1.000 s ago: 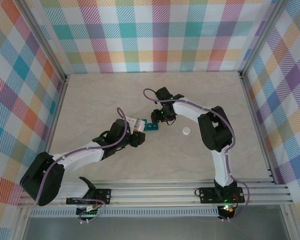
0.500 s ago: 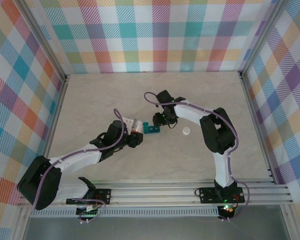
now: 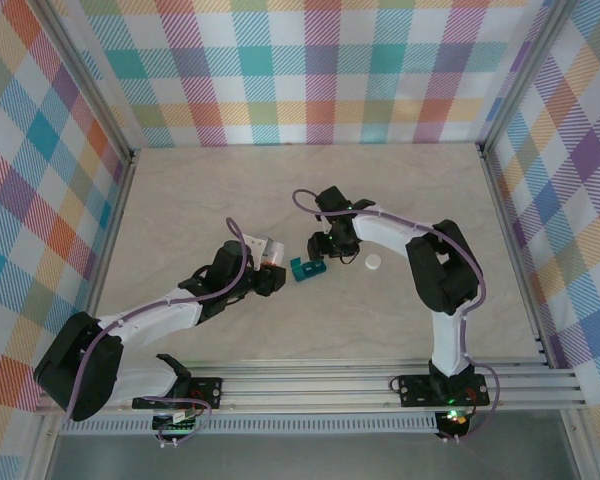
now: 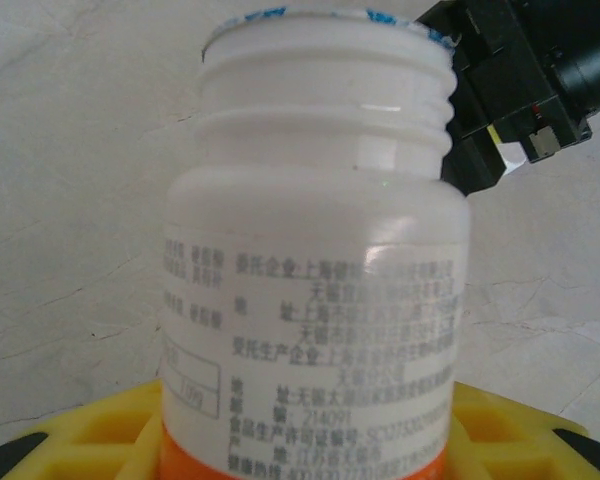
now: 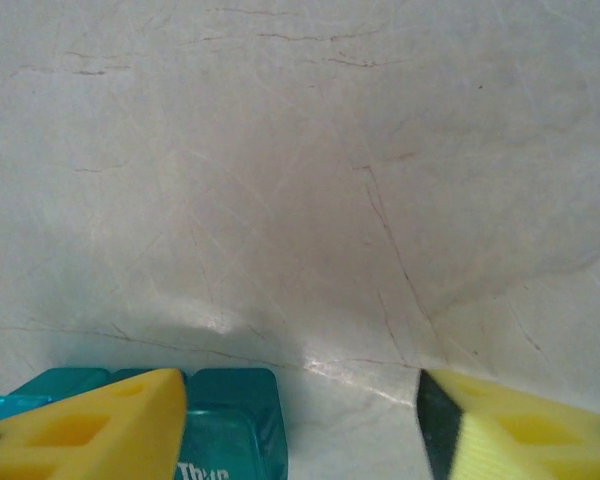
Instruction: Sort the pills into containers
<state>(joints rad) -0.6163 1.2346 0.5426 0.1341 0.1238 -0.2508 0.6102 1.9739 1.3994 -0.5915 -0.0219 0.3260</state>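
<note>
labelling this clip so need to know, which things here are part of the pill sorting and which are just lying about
In the job:
- teal strip of three compartments
- white bottle, cap off, probably the source of the pills

Lying about:
- white cap, set aside to the right of the strip

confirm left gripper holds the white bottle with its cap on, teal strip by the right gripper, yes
No: the white bottle in the left gripper has its cap off; the left wrist view shows bare neck threads. The teal strip is by the right gripper.
</note>
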